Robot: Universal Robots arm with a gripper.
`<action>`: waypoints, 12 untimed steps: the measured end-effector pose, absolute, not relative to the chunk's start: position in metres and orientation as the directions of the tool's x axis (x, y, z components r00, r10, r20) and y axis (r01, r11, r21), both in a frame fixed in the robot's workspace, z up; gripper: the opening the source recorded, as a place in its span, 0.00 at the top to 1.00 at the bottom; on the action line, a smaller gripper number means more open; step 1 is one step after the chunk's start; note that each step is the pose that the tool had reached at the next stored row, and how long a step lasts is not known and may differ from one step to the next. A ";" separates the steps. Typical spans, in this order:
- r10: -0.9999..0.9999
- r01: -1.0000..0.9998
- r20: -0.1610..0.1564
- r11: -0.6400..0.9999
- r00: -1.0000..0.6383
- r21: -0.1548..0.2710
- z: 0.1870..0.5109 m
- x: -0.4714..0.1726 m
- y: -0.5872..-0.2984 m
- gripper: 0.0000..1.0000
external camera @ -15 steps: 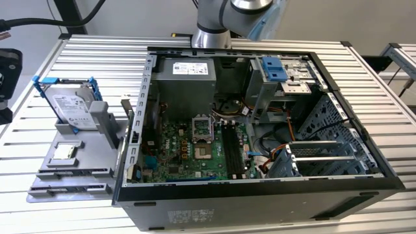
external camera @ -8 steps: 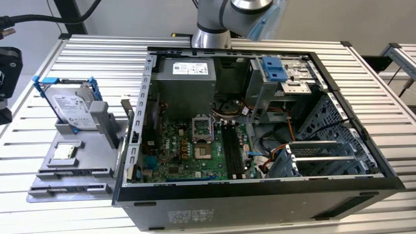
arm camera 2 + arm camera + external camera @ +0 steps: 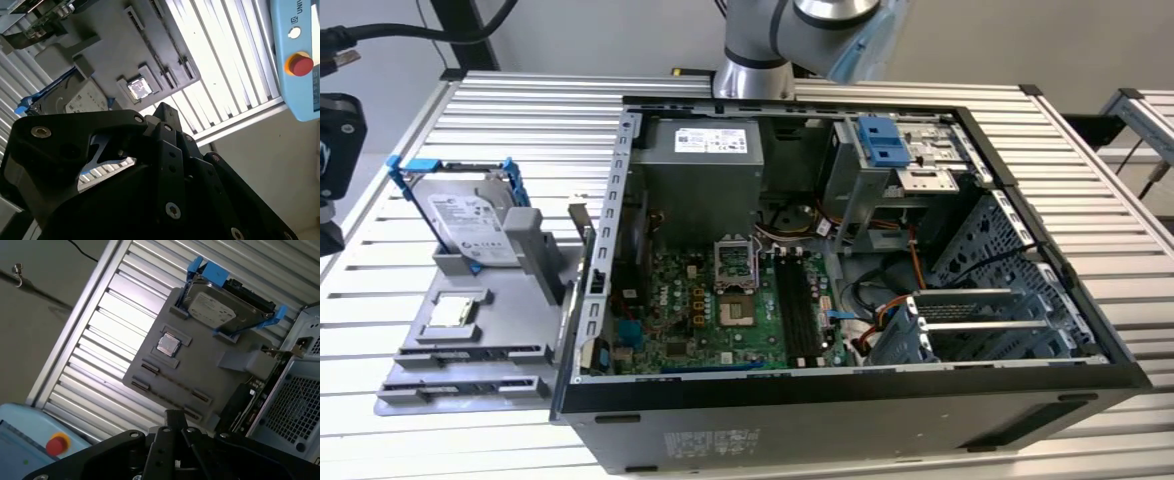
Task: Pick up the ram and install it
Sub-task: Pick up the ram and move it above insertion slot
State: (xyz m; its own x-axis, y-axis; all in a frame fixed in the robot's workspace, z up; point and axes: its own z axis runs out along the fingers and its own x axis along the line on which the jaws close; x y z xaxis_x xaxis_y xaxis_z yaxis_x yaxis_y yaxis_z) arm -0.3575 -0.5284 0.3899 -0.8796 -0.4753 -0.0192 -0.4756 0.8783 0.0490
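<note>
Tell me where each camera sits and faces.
Exterior view: off the arm, high up, looking down into the open computer case on the slatted table; the arm shows behind it.
First wrist view: on the arm, looking past the claw at the gray holder with hard drive and square chip.
Second wrist view: on the arm, past the claw at the same holder.
Shared: all three show hard drive and chip.

On the worktop: one open black metal computer case (image 3: 827, 432), one green motherboard (image 3: 674, 300), one flat grey plastic fixture (image 3: 507, 332), one silver hard drive in a blue frame (image 3: 454, 210), one small square silver chip (image 3: 454, 313), two thin dark ram sticks (image 3: 252, 392), one round red button (image 3: 300, 64).
</note>
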 end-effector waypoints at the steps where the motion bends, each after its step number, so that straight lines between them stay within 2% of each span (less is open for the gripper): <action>1: -0.482 -0.483 -0.019 0.875 -0.876 0.049 0.390 -0.357 -0.528 1.00; 12: -0.643 -0.643 -0.019 0.764 -0.766 0.049 0.390 -0.357 -0.528 1.00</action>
